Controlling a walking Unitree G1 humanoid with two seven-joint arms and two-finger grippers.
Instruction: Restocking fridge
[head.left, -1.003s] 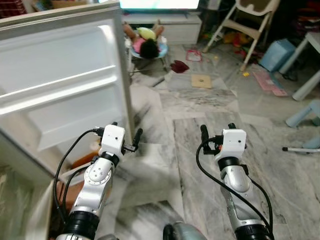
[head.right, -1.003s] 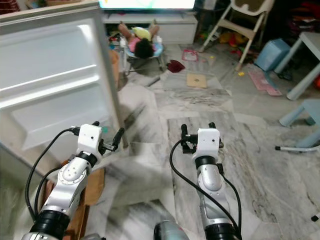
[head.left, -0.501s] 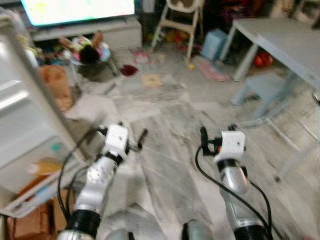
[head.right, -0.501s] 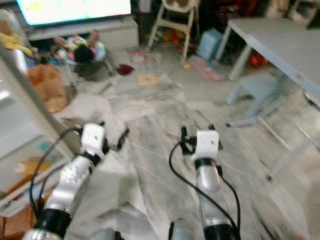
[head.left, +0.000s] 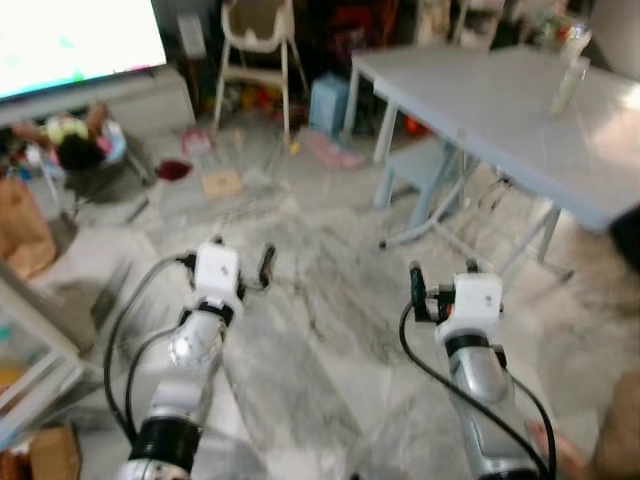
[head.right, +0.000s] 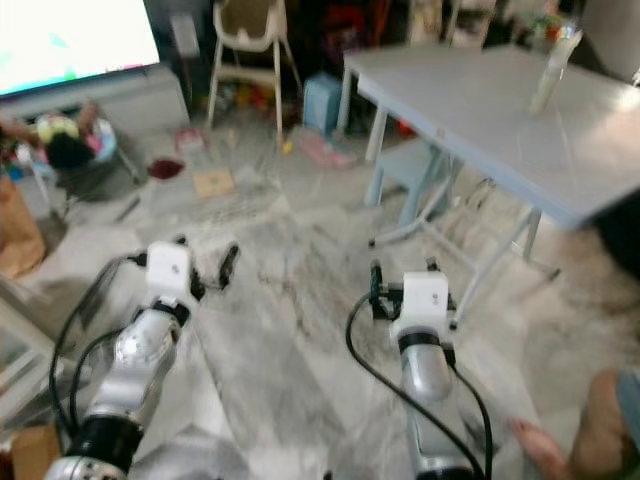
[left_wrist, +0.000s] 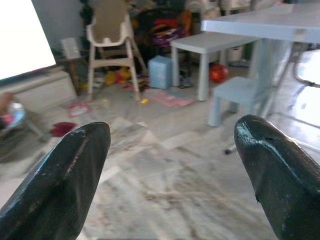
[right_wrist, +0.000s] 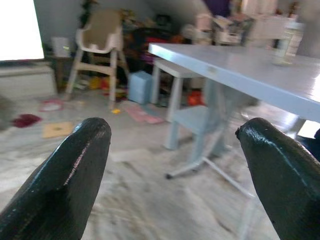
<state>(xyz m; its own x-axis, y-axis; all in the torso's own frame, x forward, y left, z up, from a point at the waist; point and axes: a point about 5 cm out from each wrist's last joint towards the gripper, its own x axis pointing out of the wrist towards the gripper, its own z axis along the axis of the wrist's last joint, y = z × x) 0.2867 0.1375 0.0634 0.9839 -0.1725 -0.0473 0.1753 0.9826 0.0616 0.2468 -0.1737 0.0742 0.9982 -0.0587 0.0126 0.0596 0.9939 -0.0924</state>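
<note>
Looking down from the head views, both arms reach out over a marbled floor (head.left: 330, 300). The left gripper (head.left: 232, 262) and right gripper (head.left: 440, 280) hang in the air, holding nothing, well apart from each other. A grey table (head.left: 500, 110) stands ahead on the right with a bottle (head.left: 565, 80) on it and a small stool (head.left: 425, 170) beneath. A high chair (head.left: 255, 45) stands farther back, a bright screen (head.left: 75, 40) at the far left. The fridge door's edge (head.left: 30, 330) shows at the lower left. A person's foot (head.right: 545, 450) shows at the lower right.

In the left wrist view, the fingers (left_wrist: 60, 185) stand wide apart, framing the high chair (left_wrist: 107, 35) and stool (left_wrist: 237, 95).

In the right wrist view, the fingers (right_wrist: 60, 185) are also spread wide, with the table (right_wrist: 240, 70) and bottle (right_wrist: 286, 42) beyond.
</note>
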